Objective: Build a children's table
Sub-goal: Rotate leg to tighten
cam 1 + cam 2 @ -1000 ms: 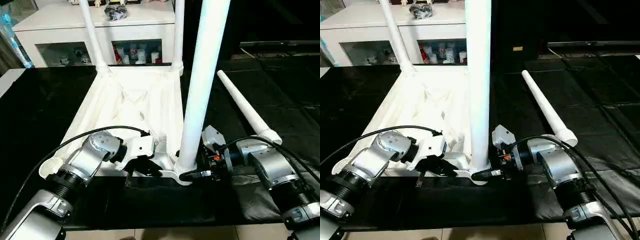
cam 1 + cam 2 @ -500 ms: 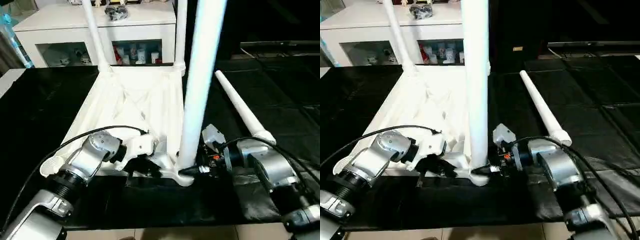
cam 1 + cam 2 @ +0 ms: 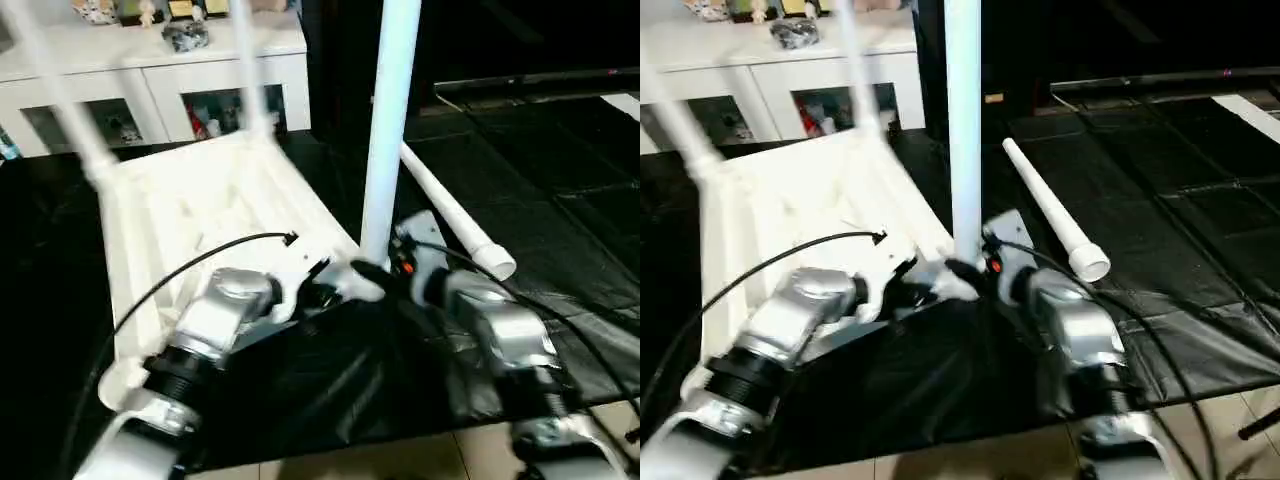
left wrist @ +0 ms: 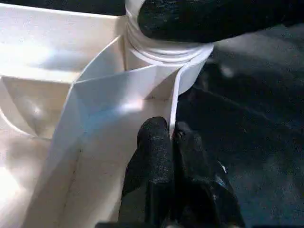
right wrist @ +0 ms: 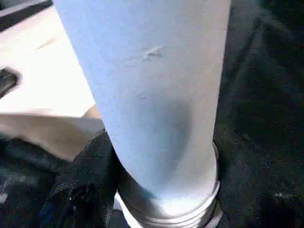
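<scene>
My left gripper is pinched tight on the thin side wall of the white plastic rectangular tabletop, which lies ribbed underside up on the black sheet-covered table, just beside its near right corner socket. My right gripper wraps the base of the white tapered round tube leg standing upright in that socket, fingers spread to the tube's width, one black finger pressed on the leg's side. Two more white legs stand at the far corners; a fourth white leg lies loose on the black-covered table at the tabletop's right edge, near my right arm.

I judge I'm seating this third leg. To do it well: keep the left pinch firm so the top doesn't slide or tip, keep the leg plumb over the socket, and push straight down near the collar, not sideways. Risk is the thin wall flexing or the leg cocking.
</scene>
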